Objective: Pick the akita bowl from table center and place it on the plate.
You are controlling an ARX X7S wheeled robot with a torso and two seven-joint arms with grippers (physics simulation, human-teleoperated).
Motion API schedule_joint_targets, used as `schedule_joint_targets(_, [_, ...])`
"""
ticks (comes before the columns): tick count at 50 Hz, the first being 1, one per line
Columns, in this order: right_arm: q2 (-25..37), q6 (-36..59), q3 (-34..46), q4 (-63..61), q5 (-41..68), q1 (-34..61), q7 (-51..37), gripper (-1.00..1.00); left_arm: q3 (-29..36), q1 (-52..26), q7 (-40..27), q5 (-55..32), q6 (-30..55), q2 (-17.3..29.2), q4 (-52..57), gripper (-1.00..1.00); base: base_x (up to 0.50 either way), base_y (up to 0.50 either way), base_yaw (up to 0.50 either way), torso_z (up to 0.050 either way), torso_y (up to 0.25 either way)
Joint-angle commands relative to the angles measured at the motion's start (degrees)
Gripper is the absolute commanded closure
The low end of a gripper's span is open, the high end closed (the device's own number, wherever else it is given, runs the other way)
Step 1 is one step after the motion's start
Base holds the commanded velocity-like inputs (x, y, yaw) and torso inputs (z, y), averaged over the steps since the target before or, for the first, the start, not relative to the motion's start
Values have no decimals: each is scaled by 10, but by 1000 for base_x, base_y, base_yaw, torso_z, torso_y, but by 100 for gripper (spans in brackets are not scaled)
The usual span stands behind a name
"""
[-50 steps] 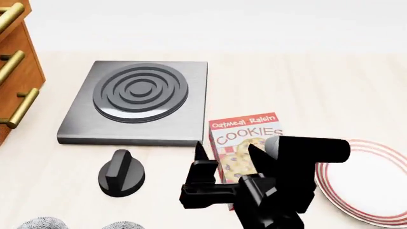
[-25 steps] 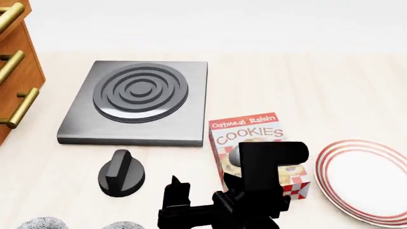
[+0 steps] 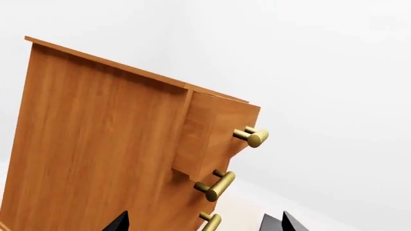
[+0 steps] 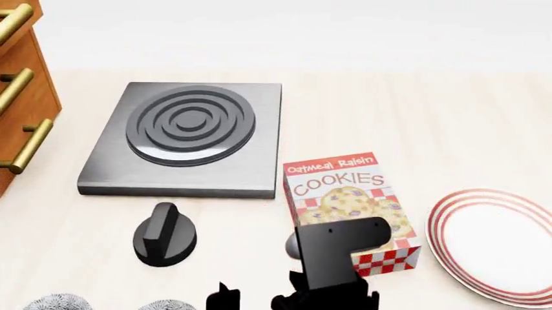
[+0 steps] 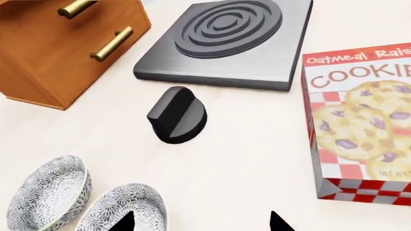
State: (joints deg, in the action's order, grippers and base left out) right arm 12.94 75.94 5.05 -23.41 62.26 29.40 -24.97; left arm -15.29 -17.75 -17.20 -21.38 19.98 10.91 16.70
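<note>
Glossy speckled akita bowl [image 5: 125, 209], matt black knob [image 5: 178, 115], varnished wood cabinet [image 5: 57, 48]

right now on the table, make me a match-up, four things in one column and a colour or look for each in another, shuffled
Things:
1. plate
2. akita bowl
3. knob
4. cookie box

Looks:
A. plain black
B. grey-and-white speckled pattern
C. white with red rings round the rim
D. red-and-white checks with pictured cookies

Pairs: 1-C, 2-B, 3-A, 4-D
</note>
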Motion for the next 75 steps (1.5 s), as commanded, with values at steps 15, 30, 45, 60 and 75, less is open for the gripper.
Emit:
schedule_joint_targets(15, [-9,-61,114,108,-64,30,95,-100,-4,7,-7,-20,4,6,15,-100,0,0,0,0,0])
schedule_joint_targets(30, [-5,-67,122,118,-64,37,98,-100,-4,7,-13,-27,7,11,21,-100,0,0,0,0,0])
schedule_joint_targets(45, [-16,-96,147,158,-78,44,126,-100,3,9,-16,-28,5,12,20,-100,0,0,0,0,0])
schedule_joint_targets(60, [-31,-138,182,226,-104,61,169,-100,-4,20,-21,-40,6,16,33,-100,0,0,0,0,0])
schedule_joint_targets(75, [-35,-171,199,292,-118,62,206,-100,-2,17,-27,-45,9,19,35,-100,0,0,0,0,0])
